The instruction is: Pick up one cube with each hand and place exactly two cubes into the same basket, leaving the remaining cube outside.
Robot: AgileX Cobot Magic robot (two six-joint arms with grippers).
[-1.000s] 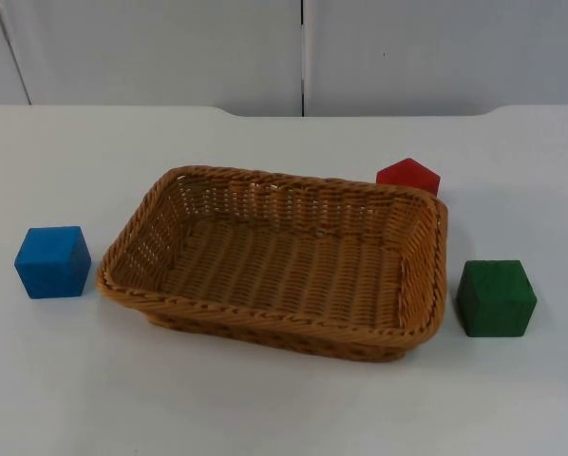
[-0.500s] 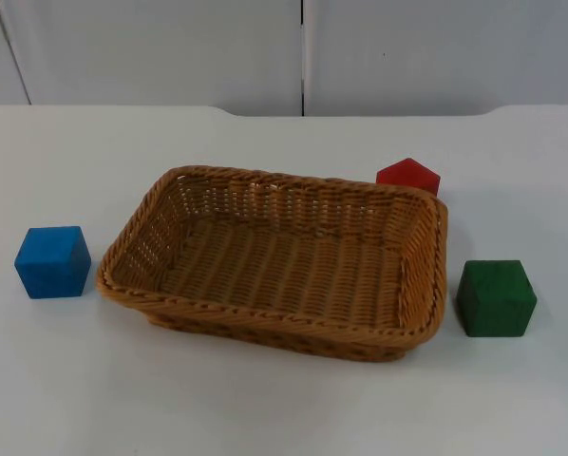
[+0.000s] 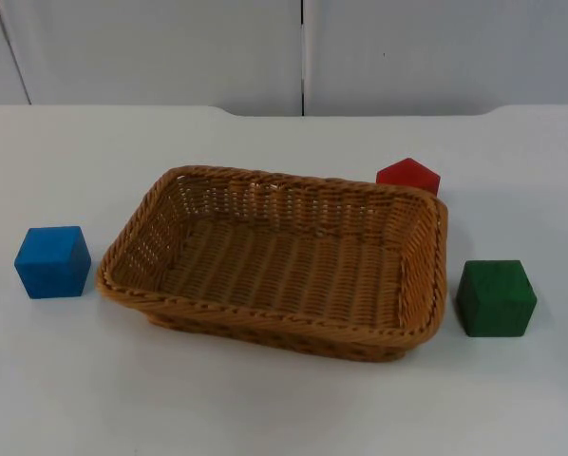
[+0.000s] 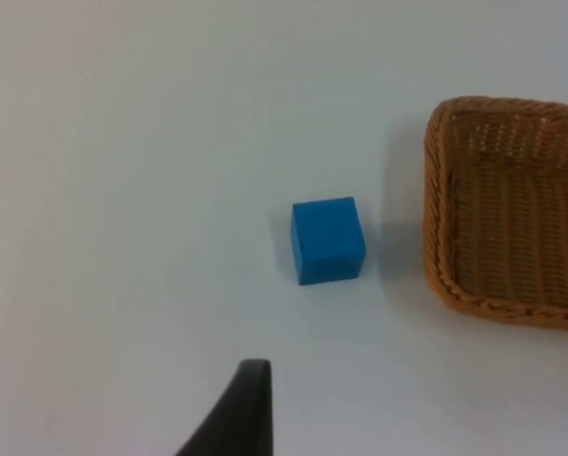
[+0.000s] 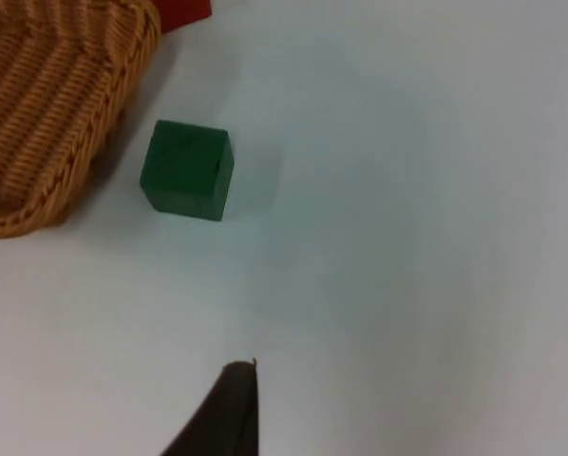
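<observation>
Blue cube (image 3: 53, 261), green cube (image 3: 496, 297) and red cube (image 3: 408, 177) ring the basket (image 3: 265, 318) on the desk (image 3: 284, 408); whether either pincer is open or closed cannot be told.

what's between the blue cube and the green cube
The basket lies between the blue cube and the green cube, with nothing in it, as the top view shows.

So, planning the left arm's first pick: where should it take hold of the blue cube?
Judging by its pose, from above, on two opposite flat side faces of the blue cube. It sits flat and apart from the basket, so both sides look reachable.
</observation>
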